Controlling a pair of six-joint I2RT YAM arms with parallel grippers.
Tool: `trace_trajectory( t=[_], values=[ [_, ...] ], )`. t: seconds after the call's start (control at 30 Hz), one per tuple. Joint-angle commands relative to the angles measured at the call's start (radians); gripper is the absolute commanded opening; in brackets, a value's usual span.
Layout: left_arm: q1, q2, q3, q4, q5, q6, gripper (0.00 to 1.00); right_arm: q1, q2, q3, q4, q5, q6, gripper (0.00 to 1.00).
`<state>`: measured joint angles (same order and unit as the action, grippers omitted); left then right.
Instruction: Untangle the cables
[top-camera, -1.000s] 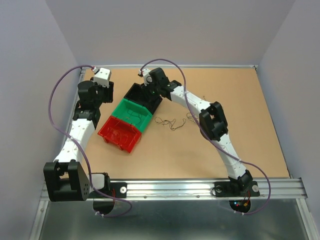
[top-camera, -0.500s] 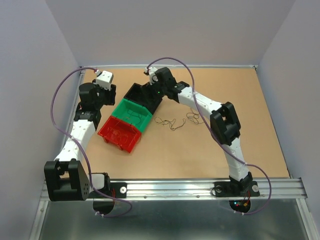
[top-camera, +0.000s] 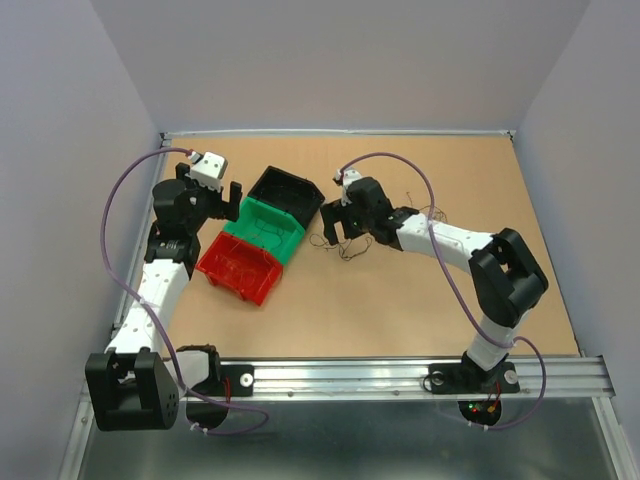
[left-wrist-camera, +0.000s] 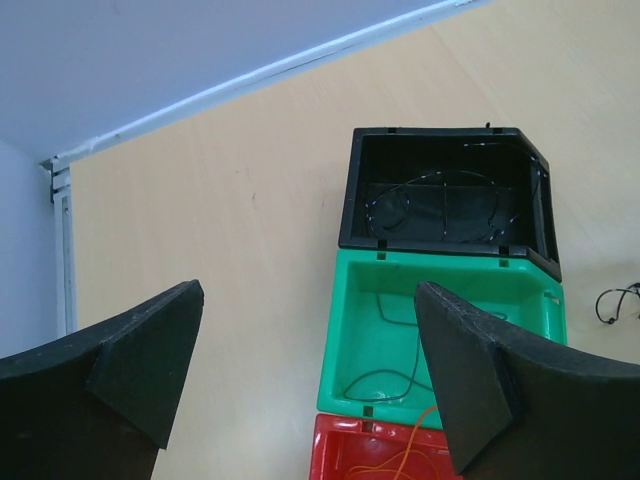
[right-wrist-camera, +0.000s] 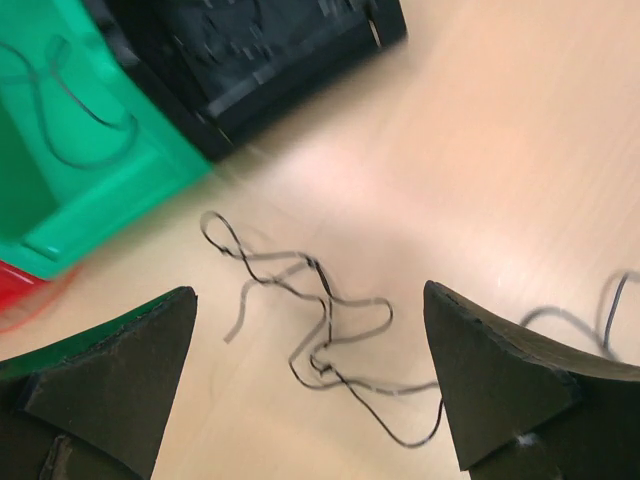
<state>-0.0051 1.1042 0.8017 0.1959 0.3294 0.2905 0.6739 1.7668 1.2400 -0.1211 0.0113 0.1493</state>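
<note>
Thin dark cables (top-camera: 348, 247) lie tangled on the brown table, just right of the bins. My right gripper (top-camera: 336, 222) hangs above them, open and empty. In the right wrist view the dark tangle (right-wrist-camera: 322, 322) lies on the table between its fingers (right-wrist-camera: 110, 380), and a second strand (right-wrist-camera: 600, 312) shows at the right edge. My left gripper (top-camera: 226, 200) is open and empty, left of the bins. Its wrist view shows a dark cable (left-wrist-camera: 430, 192) in the black bin, another dark cable (left-wrist-camera: 398, 372) in the green bin and an orange cable (left-wrist-camera: 405, 458) in the red bin.
Three open bins stand in a diagonal row left of centre: black (top-camera: 290, 178), green (top-camera: 262, 222) and red (top-camera: 240, 272). More thin strands (top-camera: 424, 212) lie beside the right forearm. Grey walls close in the table on three sides.
My right arm has pulled back from over the black bin to above the tangle on the table, and its jaws have opened wide. The left gripper has opened too.
</note>
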Motion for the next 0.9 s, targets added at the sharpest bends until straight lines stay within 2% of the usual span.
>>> trace_trajectory(
  t=[0.0,0.27,0.37,0.4,0.53,0.6,0.63,0.67,0.7,0.87],
  values=[
    [-0.003,-0.066,-0.036,0.077,0.031,0.004,0.99,0.021,-0.035,-0.129,0.092,0.122,0.099,1.0],
    [-0.003,-0.061,-0.039,0.08,0.057,-0.002,0.99,0.073,0.054,-0.148,0.112,0.289,0.194,1.0],
    [-0.003,-0.061,-0.044,0.082,0.057,-0.001,0.99,0.075,0.095,-0.137,0.113,0.277,0.19,0.93],
    [-0.003,-0.06,-0.045,0.083,0.059,-0.001,0.99,0.076,0.106,-0.129,0.113,0.254,0.185,0.84],
    [-0.003,-0.056,-0.047,0.085,0.057,0.001,0.99,0.085,0.149,-0.126,0.113,0.265,0.182,0.62],
    [-0.003,-0.053,-0.047,0.086,0.062,0.002,0.99,0.087,0.16,-0.125,0.112,0.274,0.184,0.57],
    [-0.003,-0.053,-0.047,0.086,0.062,0.002,0.99,0.087,0.164,-0.122,0.113,0.273,0.182,0.44],
    [-0.003,-0.052,-0.047,0.088,0.066,0.001,0.99,0.087,0.175,-0.116,0.11,0.273,0.176,0.12],
    [-0.003,-0.047,-0.047,0.088,0.068,0.001,0.99,0.087,0.175,-0.111,0.11,0.273,0.174,0.02],
    [-0.003,-0.037,-0.045,0.091,0.06,0.002,0.99,0.089,0.119,-0.093,0.112,0.279,0.122,0.01]
  ],
)
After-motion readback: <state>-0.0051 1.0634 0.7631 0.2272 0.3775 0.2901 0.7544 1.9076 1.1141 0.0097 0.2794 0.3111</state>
